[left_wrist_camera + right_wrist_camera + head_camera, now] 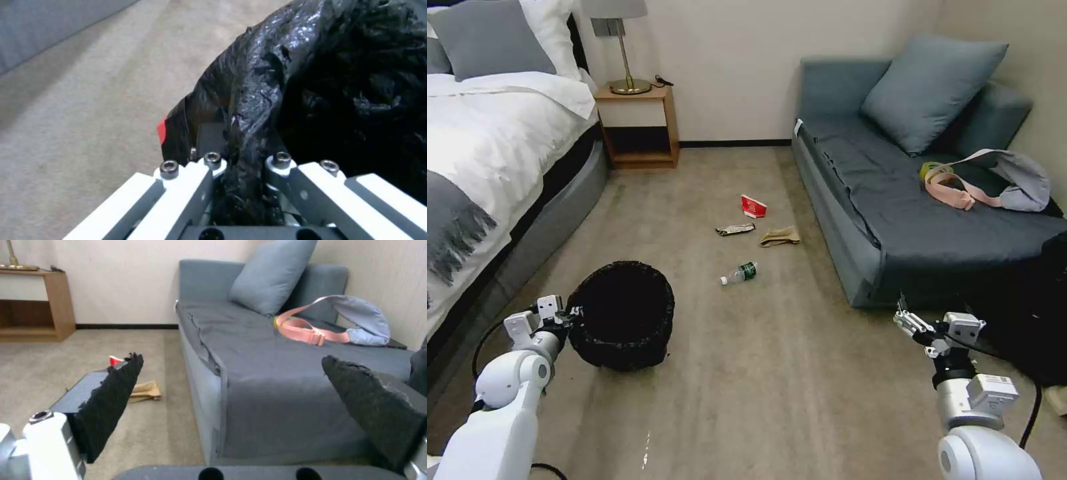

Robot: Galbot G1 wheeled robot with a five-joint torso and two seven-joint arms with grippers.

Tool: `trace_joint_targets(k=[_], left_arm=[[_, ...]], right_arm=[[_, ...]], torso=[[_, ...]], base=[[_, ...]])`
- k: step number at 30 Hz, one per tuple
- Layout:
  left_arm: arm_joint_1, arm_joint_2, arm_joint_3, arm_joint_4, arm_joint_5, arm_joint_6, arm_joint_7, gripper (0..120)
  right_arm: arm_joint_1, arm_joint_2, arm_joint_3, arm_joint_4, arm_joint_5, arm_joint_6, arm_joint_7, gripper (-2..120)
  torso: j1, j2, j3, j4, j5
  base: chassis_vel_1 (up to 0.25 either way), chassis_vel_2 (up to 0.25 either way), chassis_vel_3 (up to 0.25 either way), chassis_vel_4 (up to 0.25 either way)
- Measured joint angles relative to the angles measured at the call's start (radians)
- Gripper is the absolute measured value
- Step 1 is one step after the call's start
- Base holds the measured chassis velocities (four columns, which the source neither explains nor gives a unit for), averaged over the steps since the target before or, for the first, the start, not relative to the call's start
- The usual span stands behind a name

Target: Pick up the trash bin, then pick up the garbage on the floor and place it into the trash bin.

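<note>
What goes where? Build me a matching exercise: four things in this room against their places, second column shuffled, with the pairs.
Things:
1. trash bin
2. plastic bottle
3. pink strap
4. lamp

Places:
A. on the sofa seat
B. on the wooden nightstand
C. its rim gripped by the left gripper
D. lying on the carpet, nearest of the litter to the bin

Pairs: 1-C, 2-D, 3-A, 4-B

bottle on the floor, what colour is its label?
Green, on the clear plastic bottle with a white cap; the head view shows it best.
</note>
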Motion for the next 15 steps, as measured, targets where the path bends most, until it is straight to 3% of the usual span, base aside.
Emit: trace_joint_targets(k=[7,15], left_arm=[[0.029,-0.03,-0.022,-0.041,-0.104,0.0,0.032,4],[0.07,-0.06,-0.041,-0.082,-0.147,0.004,0.041,4]], right_arm=[[-0.018,0.009,0.004,0.026,-0.01,-0.001,0.0,100],[-0.039,0.009,0.008,0.049,-0.013,-0.002,-0.006,100]], torso=[[0.0,0.0,0.0,-0.0002,0.0],[0.0,0.0,0.0,-0.0002,0.0]], base=[[0.0,0.0,0.0,0.0],[0.0,0.0,0.0,0.0]])
